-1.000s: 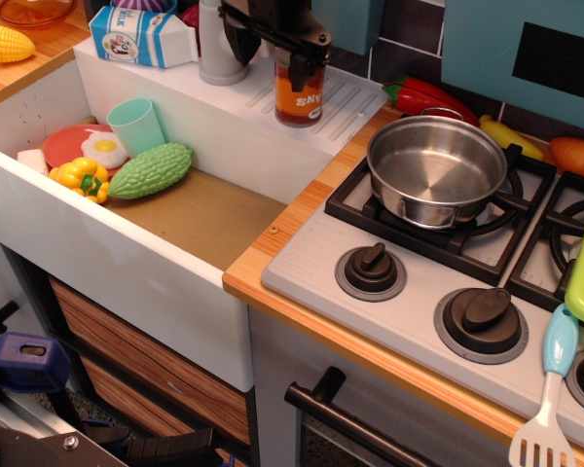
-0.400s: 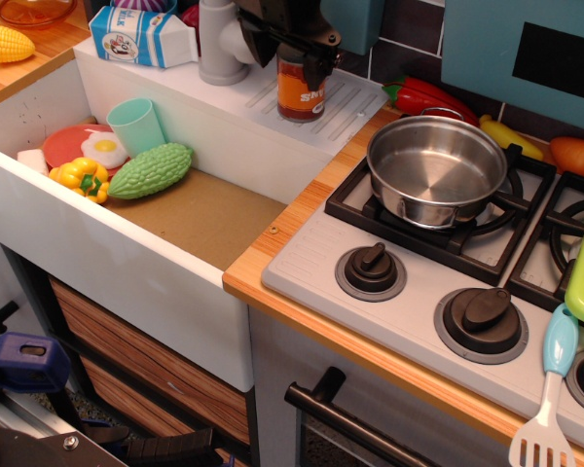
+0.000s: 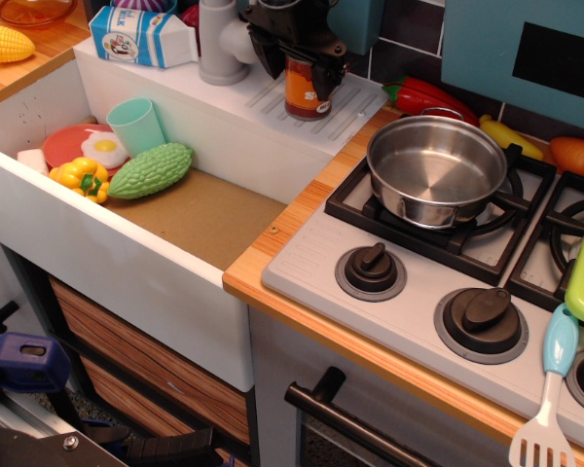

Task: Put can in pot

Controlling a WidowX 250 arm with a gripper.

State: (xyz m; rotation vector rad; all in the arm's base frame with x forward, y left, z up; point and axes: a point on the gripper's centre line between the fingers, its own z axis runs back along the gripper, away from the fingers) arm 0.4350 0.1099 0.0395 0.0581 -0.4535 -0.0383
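Observation:
The can [image 3: 305, 93], with its orange label and dark bands, is upright at the white ribbed drainboard [image 3: 355, 97] behind the sink. My black gripper [image 3: 302, 78] comes down over it from above, with one finger on each side of the can's top, shut on it. I cannot tell whether the can's base still touches the drainboard. The shiny steel pot [image 3: 423, 206] sits empty on the near-left burner of the stove, to the right of the can and nearer the front.
The sink [image 3: 204, 209] holds a mint-green cup [image 3: 136, 125], a green gourd [image 3: 151, 170], a fried egg [image 3: 104, 149] and a yellow pepper [image 3: 81, 177]. A grey faucet [image 3: 219, 44] and milk carton [image 3: 141, 37] stand left of the gripper. A red pepper [image 3: 423, 95] lies behind the pot.
The gripper and the can have shifted together a little to the right and toward the back along the drainboard. The pot has not moved.

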